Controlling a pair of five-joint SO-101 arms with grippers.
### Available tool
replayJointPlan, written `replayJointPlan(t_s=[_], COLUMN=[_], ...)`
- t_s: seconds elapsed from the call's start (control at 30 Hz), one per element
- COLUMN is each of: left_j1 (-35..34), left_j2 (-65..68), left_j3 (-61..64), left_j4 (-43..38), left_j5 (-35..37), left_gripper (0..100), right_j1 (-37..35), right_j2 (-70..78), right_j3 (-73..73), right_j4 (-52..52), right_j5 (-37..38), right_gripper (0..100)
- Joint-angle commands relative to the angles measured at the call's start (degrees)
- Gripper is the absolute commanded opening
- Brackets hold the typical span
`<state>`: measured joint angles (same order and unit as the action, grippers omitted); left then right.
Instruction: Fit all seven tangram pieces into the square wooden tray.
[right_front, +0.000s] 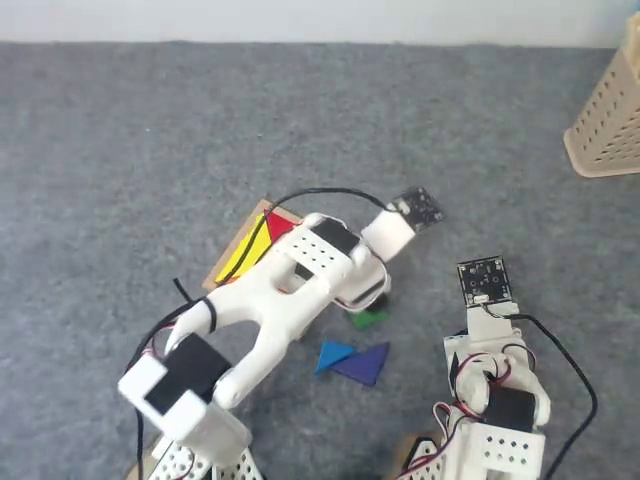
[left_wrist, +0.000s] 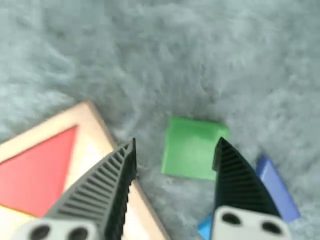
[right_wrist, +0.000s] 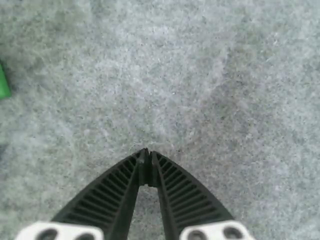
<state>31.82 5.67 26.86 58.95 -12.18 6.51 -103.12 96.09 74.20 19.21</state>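
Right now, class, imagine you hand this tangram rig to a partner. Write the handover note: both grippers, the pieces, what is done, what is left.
Left gripper: open, over the green square, which lies on the carpet beside the tray.
Right gripper: shut, empty, over bare carpet.
Done: red triangle and yellow triangle lie in the tray; the arm hides the rest of it.
Left: green square, blue triangle and purple piece, all on the carpet.

Overhead camera; 2 close downward wrist cameras, common green square (left_wrist: 192, 147)
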Motion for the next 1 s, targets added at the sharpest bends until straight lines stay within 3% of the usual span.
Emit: replayJointPlan(t_s=[0.0,0.13,0.47,0.87,0.97], left_j1=[-4.0,-5.2,4.8,4.2,2.7], left_j2=[-3.1,2.0,4.7,4.7,4.7], left_j3=[-1.0,-1.2,0.5,2.6,2.2], left_j4=[-3.5,-3.8,-0.3,1.8,1.8], left_j5=[0.3,-2.6,-4.2,-4.9,-3.6], left_gripper=[24,24,24,23,18], right_j1=[0.7,0.7,0.7,0.7,0.7], right_j2=[-0.8,-0.8,-0.8,-0.8,-0.8], right_j3=[0.4,0.4,0.4,0.4,0.4], right_j4=[-0.7,-0.7,-0.7,-0.7,-0.7], right_j5=[0.6,0.6,0.6,0.6,0.6], right_gripper=[0.6,0.6,0.6,0.6,0.6])
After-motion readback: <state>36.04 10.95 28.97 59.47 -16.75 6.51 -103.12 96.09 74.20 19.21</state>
